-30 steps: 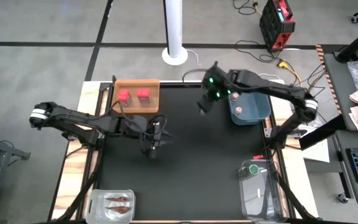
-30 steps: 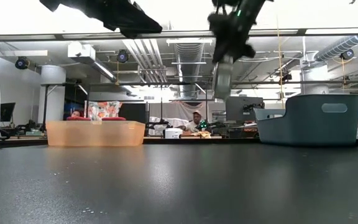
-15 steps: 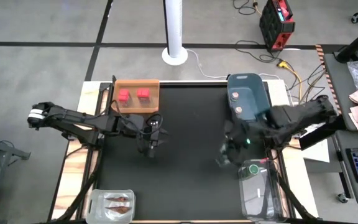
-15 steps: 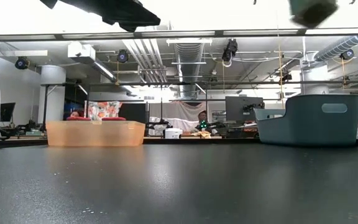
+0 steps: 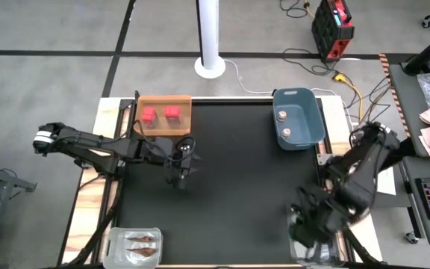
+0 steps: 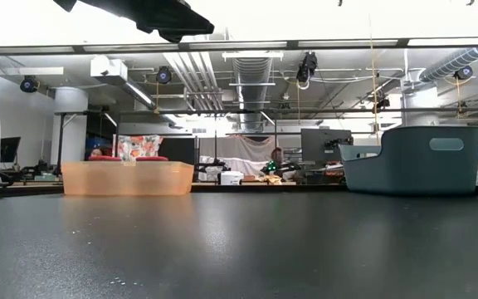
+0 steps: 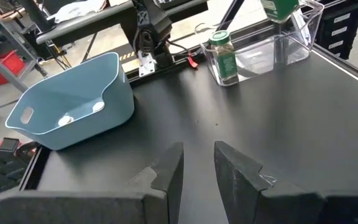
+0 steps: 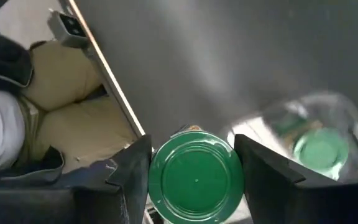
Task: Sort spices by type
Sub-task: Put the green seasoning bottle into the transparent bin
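Two flat brown packets (image 5: pixel 142 244) lie in a clear plastic box, well left of the clear container (image 5: pixel 316 224). Above that container the right gripper (image 8: pixel 194 177) clamps one round green-capped jar (image 8: pixel 196 182); a second (image 7: pixel 223 56) stands inside. Farther off, the left gripper (image 7: pixel 197 168), fingers narrow and empty, hangs beside the orange tray (image 5: pixel 164 115) with two red cubes (image 5: pixel 160 113); the blue tub (image 5: pixel 298 119) holds two pale-capped jars (image 5: pixel 284 125).

The whole table (image 5: pixel 222 172) is seen from straight overhead in the high view. In the low view it is crossed at surface height, toward the room behind. The blue tub (image 5: pixel 298 119), at one o'clock from above, is shared with the low view (image 6: pixel 412 158) and, closer, with the left wrist view (image 7: pixel 73 106). A steep, near look downward is given by the right wrist view.
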You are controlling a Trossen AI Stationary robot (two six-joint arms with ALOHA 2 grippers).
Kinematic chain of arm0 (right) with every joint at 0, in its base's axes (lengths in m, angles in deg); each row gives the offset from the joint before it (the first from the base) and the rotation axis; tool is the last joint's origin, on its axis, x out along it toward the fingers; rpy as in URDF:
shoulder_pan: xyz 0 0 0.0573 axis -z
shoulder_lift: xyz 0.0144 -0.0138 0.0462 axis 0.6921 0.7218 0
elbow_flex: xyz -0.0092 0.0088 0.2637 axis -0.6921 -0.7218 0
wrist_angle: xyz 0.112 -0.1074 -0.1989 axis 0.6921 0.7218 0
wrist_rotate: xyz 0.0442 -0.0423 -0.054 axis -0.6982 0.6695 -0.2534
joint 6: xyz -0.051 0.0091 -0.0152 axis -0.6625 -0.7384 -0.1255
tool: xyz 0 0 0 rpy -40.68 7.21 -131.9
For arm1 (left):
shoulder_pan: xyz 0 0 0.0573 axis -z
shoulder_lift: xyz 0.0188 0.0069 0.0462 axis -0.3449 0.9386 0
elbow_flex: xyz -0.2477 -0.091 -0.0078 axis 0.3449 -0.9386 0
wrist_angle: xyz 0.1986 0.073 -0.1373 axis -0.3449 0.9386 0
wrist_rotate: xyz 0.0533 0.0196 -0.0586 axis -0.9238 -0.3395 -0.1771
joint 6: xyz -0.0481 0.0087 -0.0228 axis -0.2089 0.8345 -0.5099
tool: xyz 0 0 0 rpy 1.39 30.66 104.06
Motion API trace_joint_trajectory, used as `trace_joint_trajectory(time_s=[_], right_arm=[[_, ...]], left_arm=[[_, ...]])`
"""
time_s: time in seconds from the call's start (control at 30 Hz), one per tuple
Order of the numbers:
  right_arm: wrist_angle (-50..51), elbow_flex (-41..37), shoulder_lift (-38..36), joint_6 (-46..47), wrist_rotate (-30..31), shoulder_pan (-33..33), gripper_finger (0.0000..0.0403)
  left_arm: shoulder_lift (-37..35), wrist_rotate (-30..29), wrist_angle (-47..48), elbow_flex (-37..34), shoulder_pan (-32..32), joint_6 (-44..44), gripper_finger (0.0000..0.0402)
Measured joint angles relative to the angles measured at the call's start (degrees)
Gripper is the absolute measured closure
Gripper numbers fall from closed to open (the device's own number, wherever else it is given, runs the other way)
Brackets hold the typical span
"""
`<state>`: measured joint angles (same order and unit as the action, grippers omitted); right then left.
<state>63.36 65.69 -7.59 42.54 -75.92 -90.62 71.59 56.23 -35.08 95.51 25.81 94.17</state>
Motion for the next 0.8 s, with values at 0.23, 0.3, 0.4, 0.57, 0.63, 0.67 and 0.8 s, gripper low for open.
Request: trace_joint_trajectory(time_s=[0.23, 0.3, 0.4, 0.57, 0.63, 0.67, 0.8], right_arm=[[1.8, 0.0, 1.6, 16.7, 5.6, -8.7, 0.0207], [4.8, -0.3, 1.7, 22.0, 6.6, -10.8, 0.0207], [8.9, -1.4, 2.0, 27.8, 6.7, -13.7, 0.0207], [9.1, -4.8, 3.0, 28.9, 9.3, -17.1, 0.0207], [8.9, -6.1, 4.1, 28.0, 10.7, -18.1, 0.0207], [8.8, -6.7, 4.7, 27.4, 11.0, -18.3, 0.0207], [8.3, -8.4, 7.6, 25.6, 11.4, -18.7, 0.0207]], left_arm=[[0.0, 0.0, 0.0, 0.0, 0.0, -0.1, 0.0326], [0.0, 0.0, 0.0, 0.0, 0.0, -0.2, 0.0326], [0.0, 0.0, 0.0, 0.0, 0.0, -0.8, 0.0326], [0.0, 0.0, 0.6, 0.0, 0.0, -1.1, 0.0326], [0.0, 0.0, 0.6, 0.0, 0.0, -1.4, 0.0326], [0.0, 0.0, 0.6, 0.0, 0.0, -1.4, 0.0326], [0.0, 0.0, 0.7, 0.0, 0.0, -1.5, 0.0326]])
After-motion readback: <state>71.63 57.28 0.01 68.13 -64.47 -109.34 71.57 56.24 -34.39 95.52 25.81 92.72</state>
